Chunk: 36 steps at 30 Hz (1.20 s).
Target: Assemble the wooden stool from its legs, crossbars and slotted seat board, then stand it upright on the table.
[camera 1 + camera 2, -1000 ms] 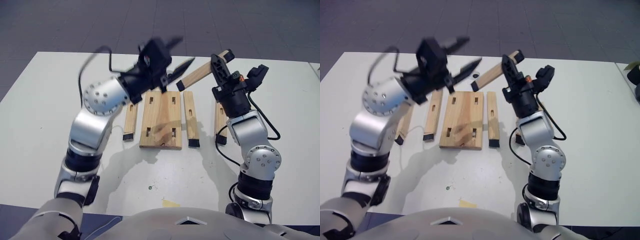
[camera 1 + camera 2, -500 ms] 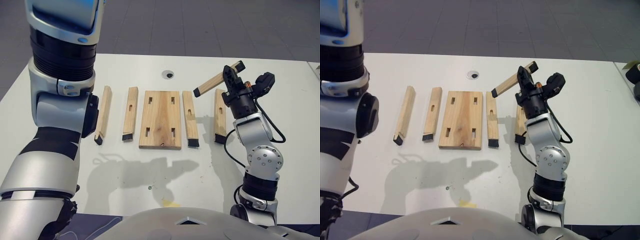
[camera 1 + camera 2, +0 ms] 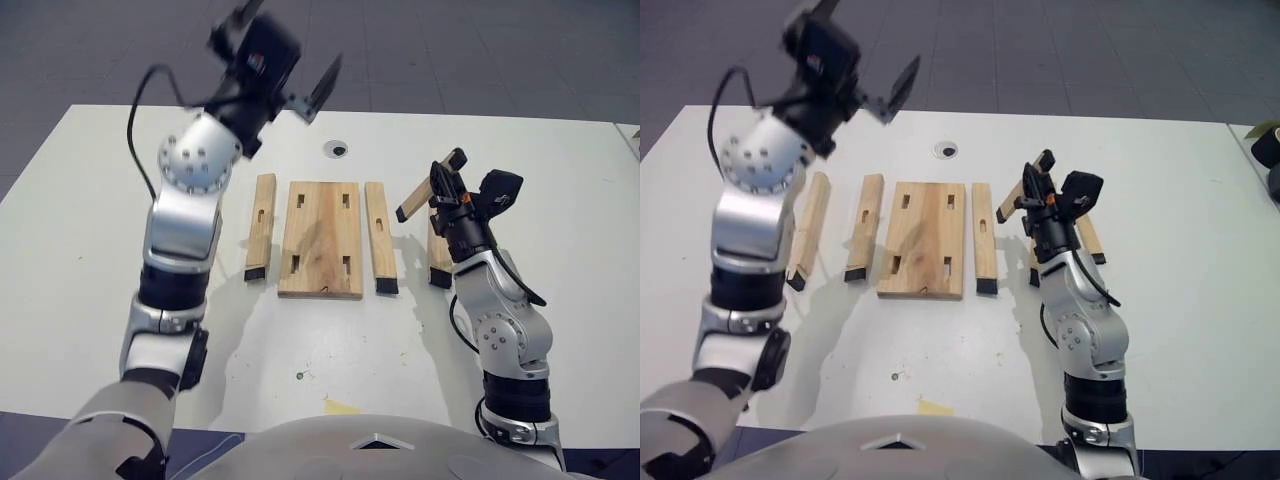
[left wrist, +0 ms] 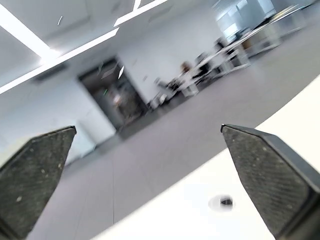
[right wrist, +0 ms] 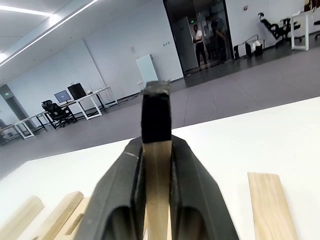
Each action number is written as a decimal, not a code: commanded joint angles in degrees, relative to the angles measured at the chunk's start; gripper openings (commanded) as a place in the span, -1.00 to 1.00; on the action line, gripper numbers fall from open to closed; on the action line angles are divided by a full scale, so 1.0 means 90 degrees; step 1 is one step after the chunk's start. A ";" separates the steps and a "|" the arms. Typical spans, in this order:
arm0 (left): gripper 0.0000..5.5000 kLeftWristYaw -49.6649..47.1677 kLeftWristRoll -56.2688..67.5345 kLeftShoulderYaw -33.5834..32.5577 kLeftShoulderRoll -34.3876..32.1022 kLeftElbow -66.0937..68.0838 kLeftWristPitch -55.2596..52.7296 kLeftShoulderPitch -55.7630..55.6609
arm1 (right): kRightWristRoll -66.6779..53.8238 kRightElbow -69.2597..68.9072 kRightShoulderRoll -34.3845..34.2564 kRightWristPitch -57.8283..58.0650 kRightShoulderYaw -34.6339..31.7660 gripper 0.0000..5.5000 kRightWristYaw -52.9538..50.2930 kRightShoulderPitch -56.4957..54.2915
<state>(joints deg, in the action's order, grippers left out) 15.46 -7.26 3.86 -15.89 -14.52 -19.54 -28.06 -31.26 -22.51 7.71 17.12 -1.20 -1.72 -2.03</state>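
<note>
The slotted seat board (image 3: 322, 238) lies flat on the white table (image 3: 80, 220). Slotted legs with black ends lie beside it: two on its left (image 3: 812, 228) (image 3: 262, 225), one on its right (image 3: 378, 235), another (image 3: 438, 255) under my right arm. My right gripper (image 3: 443, 197) is shut on a wooden piece (image 5: 156, 165) with a black tip, holding it tilted above the table right of the board. My left gripper (image 3: 290, 50) is raised high over the table's far left, open with nothing between its fingers (image 4: 35, 170).
A small round hole (image 3: 338, 149) sits in the table beyond the board. A short wooden bar (image 3: 1089, 238) lies right of my right gripper. A yellow scrap (image 3: 341, 406) lies near the front edge. A dark object (image 3: 1270, 150) stands past the table's right edge.
My left arm has swung up from over the board's far edge to high above the far left. My right gripper has drawn the wooden piece lower and closer.
</note>
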 commanded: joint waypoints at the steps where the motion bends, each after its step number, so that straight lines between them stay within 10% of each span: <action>1: 0.96 -0.0721 0.0114 -0.0658 0.0467 -0.0464 -0.0856 0.0776 | 0.0396 0.0380 -0.0307 -0.0367 0.0139 -0.85 0.0166 0.0098; 36: 0.96 -0.1236 0.0691 -0.0579 0.1153 -0.0820 -0.1758 0.1381 | 0.1784 0.2101 -0.1000 -0.0809 0.0106 -0.85 0.0443 -0.0098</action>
<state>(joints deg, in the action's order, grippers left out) 4.38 -1.40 -1.57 -5.33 -21.55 -34.06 -15.13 -18.64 -5.48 -2.77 6.94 -1.49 3.44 -4.02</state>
